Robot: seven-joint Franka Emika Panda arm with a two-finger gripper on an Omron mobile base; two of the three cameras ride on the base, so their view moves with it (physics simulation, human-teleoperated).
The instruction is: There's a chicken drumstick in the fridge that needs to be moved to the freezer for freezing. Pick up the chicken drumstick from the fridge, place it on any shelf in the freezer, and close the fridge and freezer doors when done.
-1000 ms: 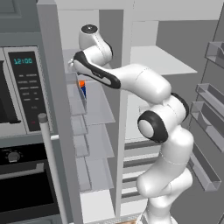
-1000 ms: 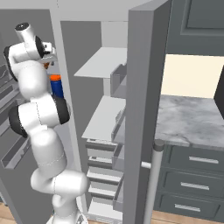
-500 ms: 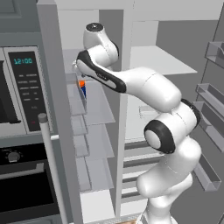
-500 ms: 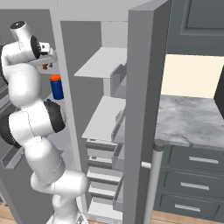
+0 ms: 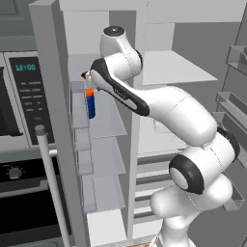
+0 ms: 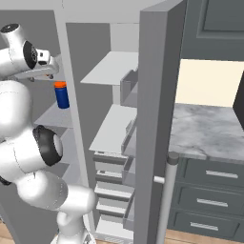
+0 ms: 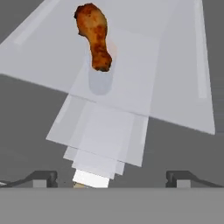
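Since the earlier frames the arm is drawing its upper links back, away from the freezer (image 5: 103, 159), and the elbow is now sitting lower and more to the right in the left base view, while the hand is staying up at the top of that narrow compartment.

Taking the freezer as the landmark: in the left base view its grey door (image 5: 50, 120) is standing open just to its left, with a microwave (image 5: 21, 94) beyond that door. Inside the freezer, a blue can (image 5: 90, 102) with an orange top is standing upright on an upper glass shelf (image 5: 108, 123), just below the hand. The wider fridge (image 5: 169, 72) is lying immediately right of the freezer, its white shelves showing behind the arm.

In the hand view the chicken drumstick (image 7: 94, 35) is lying on the top glass shelf of the freezer, thick end away from the camera and thin end nearer, with the can showing faintly through the glass. It is free of the tool (image 7: 112, 177), whose fingers (image 7: 43, 177) are standing wide apart with nothing between them, well back from the meat.

In the right base view the can (image 6: 61, 94) is showing inside the freezer, the fridge door (image 6: 157, 119) is hanging open to the right of it, and a marble bench (image 6: 209, 131) is lying beyond that door.
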